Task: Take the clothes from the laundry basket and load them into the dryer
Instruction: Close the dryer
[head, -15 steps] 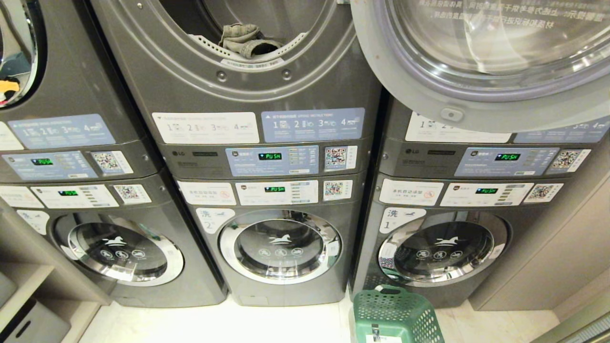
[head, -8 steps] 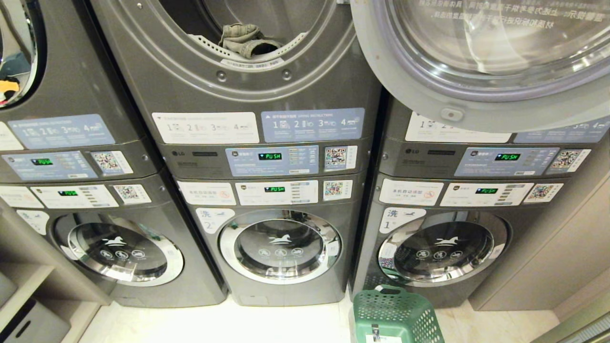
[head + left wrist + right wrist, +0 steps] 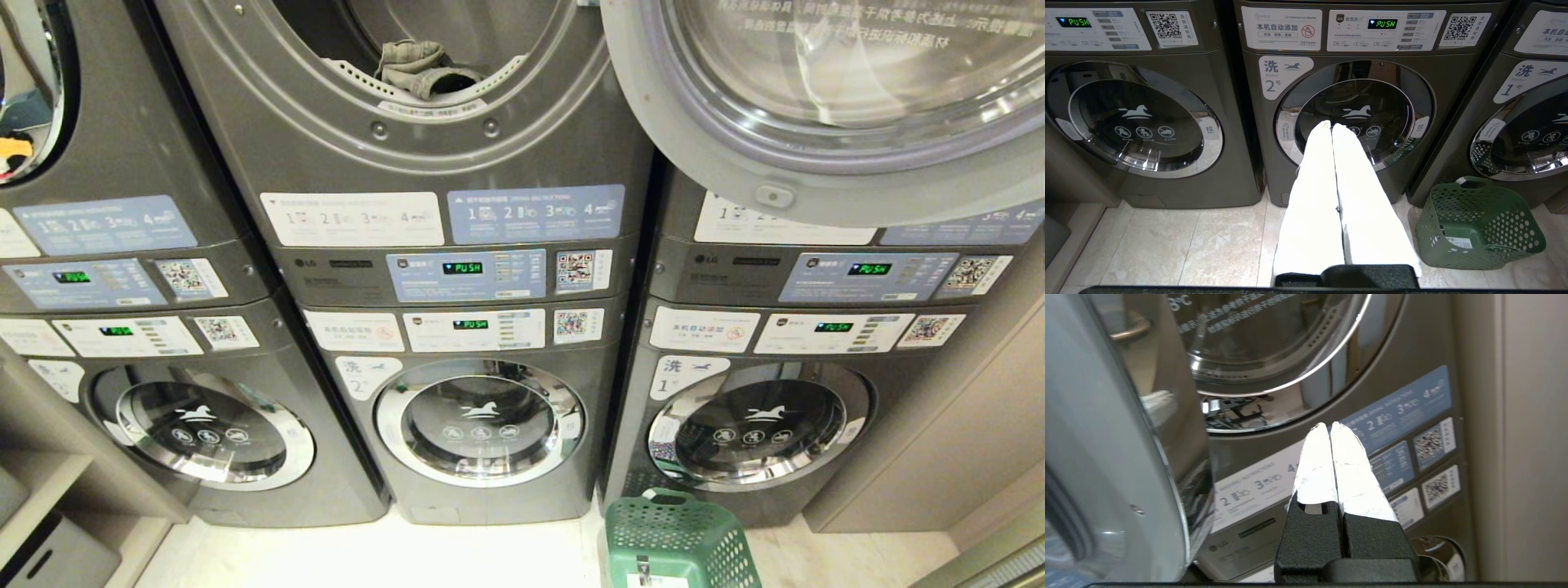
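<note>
I'm facing three stacks of grey machines. The middle dryer (image 3: 408,163) has its door (image 3: 816,106) swung wide to the right, covering the top of the right-hand stack. Below it sits washer 2 (image 3: 482,425), door shut; washer 1 (image 3: 759,433) stands to its right, door also shut.

Clothes (image 3: 420,69): one crumpled grey-green bundle lies inside the dryer drum, at the front lip of the opening.

Basket (image 3: 682,539) stands on the floor (image 3: 367,555) right in front of washer 1, just off its lower left corner. From the left wrist view the basket (image 3: 1478,224) looks empty, only a label on its inner wall.

Right claw (image 3: 1329,426) is clenched, tips pressed together, nothing between them. It is up high, pointing at the right-hand stack's upper panel, with the open door's edge close beside it. Not visible in the head view.

Left claw (image 3: 1331,126) is also clenched and empty, low, pointing at washer 2's door. Not visible in the head view either.
</note>
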You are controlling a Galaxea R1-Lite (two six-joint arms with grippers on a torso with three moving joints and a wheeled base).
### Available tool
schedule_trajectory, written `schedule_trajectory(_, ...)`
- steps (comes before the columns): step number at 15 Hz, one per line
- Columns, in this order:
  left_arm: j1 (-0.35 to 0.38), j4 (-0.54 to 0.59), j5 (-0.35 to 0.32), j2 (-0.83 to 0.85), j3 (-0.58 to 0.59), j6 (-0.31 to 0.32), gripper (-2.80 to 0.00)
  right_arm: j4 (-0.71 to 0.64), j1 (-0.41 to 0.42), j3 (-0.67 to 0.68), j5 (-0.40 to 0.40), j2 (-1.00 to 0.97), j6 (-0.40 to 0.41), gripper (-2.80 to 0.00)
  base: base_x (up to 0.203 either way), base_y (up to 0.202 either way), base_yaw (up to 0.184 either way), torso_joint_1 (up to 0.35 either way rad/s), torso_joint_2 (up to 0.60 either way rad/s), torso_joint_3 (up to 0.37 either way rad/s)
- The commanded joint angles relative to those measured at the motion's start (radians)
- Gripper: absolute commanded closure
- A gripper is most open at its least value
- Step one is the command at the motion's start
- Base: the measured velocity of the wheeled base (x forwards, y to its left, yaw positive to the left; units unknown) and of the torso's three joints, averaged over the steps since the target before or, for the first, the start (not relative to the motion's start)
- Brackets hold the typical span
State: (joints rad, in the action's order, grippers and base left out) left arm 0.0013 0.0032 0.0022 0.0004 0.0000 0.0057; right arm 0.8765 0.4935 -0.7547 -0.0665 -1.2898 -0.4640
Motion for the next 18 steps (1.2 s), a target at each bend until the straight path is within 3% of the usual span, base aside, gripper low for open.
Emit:
schedule_trajectory(1,0.0,0.0,0.001,0.0,0.0,0.0,0.0,0.022,0.0,0.01,-0.04,0.009,-0.004,0.0,0.0,0.0,0.0,0.0,0.0,0.0)
schedule_trajectory(3,0.0,0.0,0.001,0.0,0.0,0.0,0.0,0.042,-0.002,0.04,-0.105,0.049,-0.005,0.0,0.0,0.0,0.0,0.0,0.0,0.0)
schedule_trajectory(11,0.0,0.0,0.0,0.0,0.0,0.0,0.0,0.042,-0.006,0.189,-0.232,0.198,-0.007,0.0,0.0,0.0,0.0,0.0,0.0,0.0)
schedule_trajectory(18,0.0,0.0,0.001,0.0,0.0,0.0,0.0,0.044,0.009,0.123,0.026,0.04,0.041,0.0,0.0,0.0,0.0,0.0,0.0,0.0)
